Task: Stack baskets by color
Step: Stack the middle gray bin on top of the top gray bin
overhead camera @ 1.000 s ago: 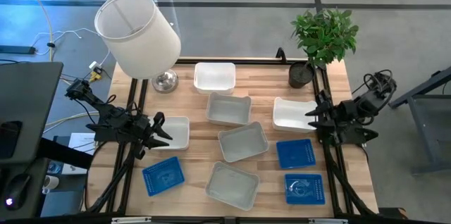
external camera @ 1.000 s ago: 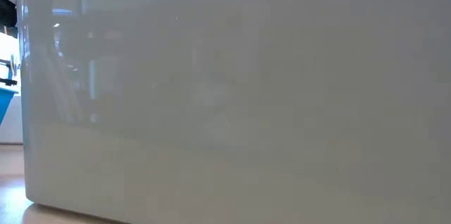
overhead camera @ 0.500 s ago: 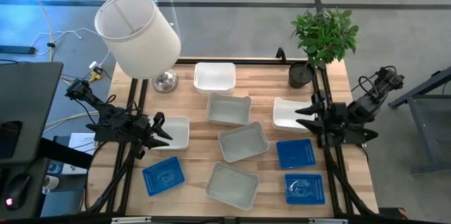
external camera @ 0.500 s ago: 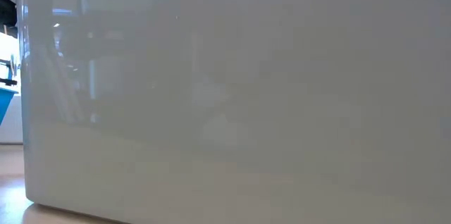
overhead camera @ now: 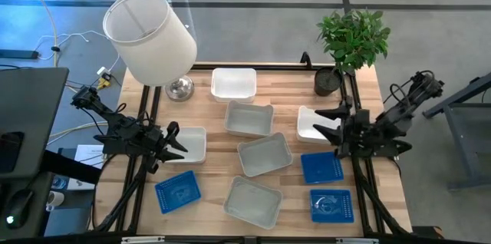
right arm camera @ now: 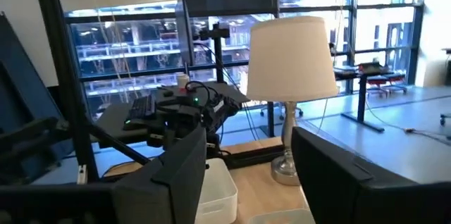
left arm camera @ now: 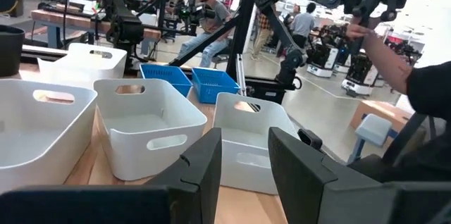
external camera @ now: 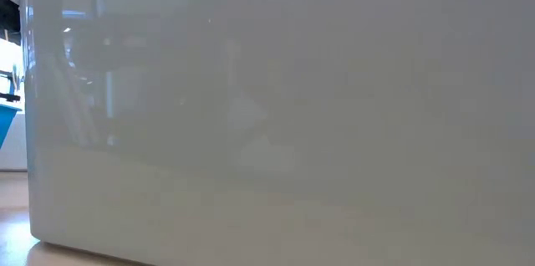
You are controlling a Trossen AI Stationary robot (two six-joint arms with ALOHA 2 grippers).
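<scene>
The low view is blocked almost entirely by the pale wall of one basket (external camera: 276, 124) standing directly before the lens; which basket it is cannot be told. Only a strip of table (external camera: 12, 245) and a sliver of room at the picture's edge remain visible.

In the high view, the right gripper (overhead camera: 330, 123) overlaps the white basket (overhead camera: 311, 123) beneath it, hiding that basket's right part; contact cannot be judged. The lampshade (overhead camera: 149, 37) covers the lamp's stem.

In the right wrist view, the nearest basket (right arm camera: 217, 189) is cut off by the lower edge.
</scene>
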